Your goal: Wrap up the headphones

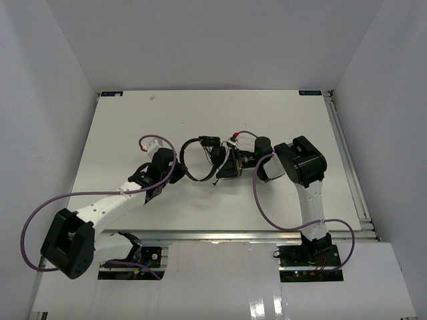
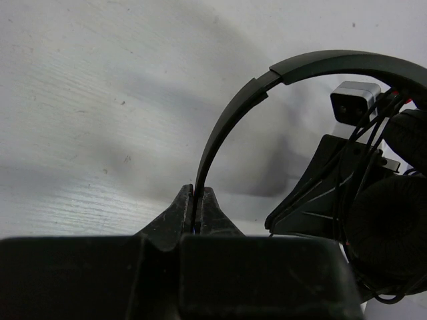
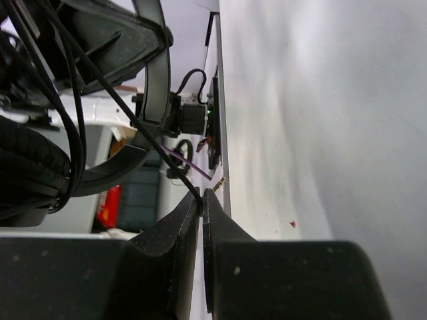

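Observation:
The black headphones (image 1: pixel 217 155) are held between both arms at the middle of the white table (image 1: pixel 120 133). My left gripper (image 2: pixel 197 193) is shut on the thin headband (image 2: pixel 230 123), which arches up and to the right toward a padded earcup (image 2: pixel 390 230). My right gripper (image 3: pixel 201 195) is shut on the thin black cord (image 3: pixel 133 117), which runs up and to the left toward several cord loops hanging by an earcup (image 3: pixel 27 167). In the top view the left gripper (image 1: pixel 175 162) is just left of the headband and the right gripper (image 1: pixel 228 167) is just right of the earcups.
Purple arm cables (image 1: pixel 263 200) loop over the table near each arm. A metal rail (image 1: pixel 348 167) runs along the table's right edge and another (image 1: pixel 233 235) along the near edge. White walls enclose the back and sides.

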Available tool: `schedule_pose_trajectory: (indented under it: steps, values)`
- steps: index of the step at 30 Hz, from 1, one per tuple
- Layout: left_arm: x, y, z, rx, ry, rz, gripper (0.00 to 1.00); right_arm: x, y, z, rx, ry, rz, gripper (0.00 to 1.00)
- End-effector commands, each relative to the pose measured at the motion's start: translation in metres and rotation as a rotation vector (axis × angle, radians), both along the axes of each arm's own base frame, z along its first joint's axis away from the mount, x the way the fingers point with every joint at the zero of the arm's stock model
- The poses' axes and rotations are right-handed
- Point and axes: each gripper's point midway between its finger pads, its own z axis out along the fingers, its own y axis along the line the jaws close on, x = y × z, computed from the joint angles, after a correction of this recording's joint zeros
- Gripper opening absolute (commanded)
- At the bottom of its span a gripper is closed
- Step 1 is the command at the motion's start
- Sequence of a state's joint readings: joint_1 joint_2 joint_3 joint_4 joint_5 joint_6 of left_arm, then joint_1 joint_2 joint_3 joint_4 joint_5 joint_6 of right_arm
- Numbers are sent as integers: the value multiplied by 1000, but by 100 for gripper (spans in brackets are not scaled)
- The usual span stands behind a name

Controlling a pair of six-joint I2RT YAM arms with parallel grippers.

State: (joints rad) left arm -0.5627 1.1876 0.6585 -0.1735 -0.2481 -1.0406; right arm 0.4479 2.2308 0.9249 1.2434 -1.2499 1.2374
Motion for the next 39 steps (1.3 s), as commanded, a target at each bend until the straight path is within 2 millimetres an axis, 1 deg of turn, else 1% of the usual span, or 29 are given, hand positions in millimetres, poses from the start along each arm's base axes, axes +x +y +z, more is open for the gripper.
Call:
schedule_pose_trajectory:
  steps: [1,3,5,9,14,15,17,19,22,23,25,26,27,28,30,32,33,34,36,37,38,39]
  values:
    - [31,1,8,-86,-44,114,0,6,-1,46,252,-460,-30,9]
    - [33,3,-5,-70,-6,125,0,11,-2,38,243,-448,-54,9]
    - [34,7,-23,-56,39,138,0,16,-4,33,229,-433,-77,10]
    - [38,10,-40,-36,85,147,0,24,-4,18,171,-423,-125,12]
    - [46,12,-54,21,134,131,0,29,-4,5,122,-430,-150,15]
    - [47,12,-62,46,163,123,0,31,-4,3,109,-432,-160,16]
    - [54,8,-60,63,172,103,0,31,-5,-8,58,-405,-164,18]
    - [52,8,-70,103,213,76,0,35,-5,-11,32,-441,-176,19]
    - [50,7,-74,133,242,44,1,36,-7,-11,12,-451,-181,22]
    - [48,7,-75,142,252,38,4,36,-8,-13,2,-454,-185,25]
    - [46,10,-73,161,255,26,12,38,-11,-9,-18,-487,-193,35]
    - [44,11,-72,173,257,19,17,39,-13,-9,-43,-509,-198,40]
    - [43,12,-70,181,257,15,20,42,-17,-11,-84,-534,-206,47]
    - [43,13,-70,184,257,14,24,47,-18,-12,-103,-544,-227,48]
    - [41,15,-65,202,253,-1,35,50,-30,-16,-209,-600,-229,57]
    - [40,14,-60,205,251,-16,47,48,-39,-15,-263,-615,-229,60]
    - [39,12,-57,200,248,-30,51,49,-44,-11,-284,-627,-239,60]
    - [38,10,-53,194,244,-50,57,51,-49,-8,-311,-678,-243,61]
    - [39,5,-42,183,223,-82,71,46,-60,-9,-377,-721,-221,62]
    - [39,3,-32,172,205,-96,76,43,-64,-1,-392,-744,-218,62]
    - [40,1,-16,167,168,-123,81,47,-70,11,-420,-851,-219,64]
    - [39,0,-4,174,136,-154,84,48,-80,16,-473,-931,-207,66]
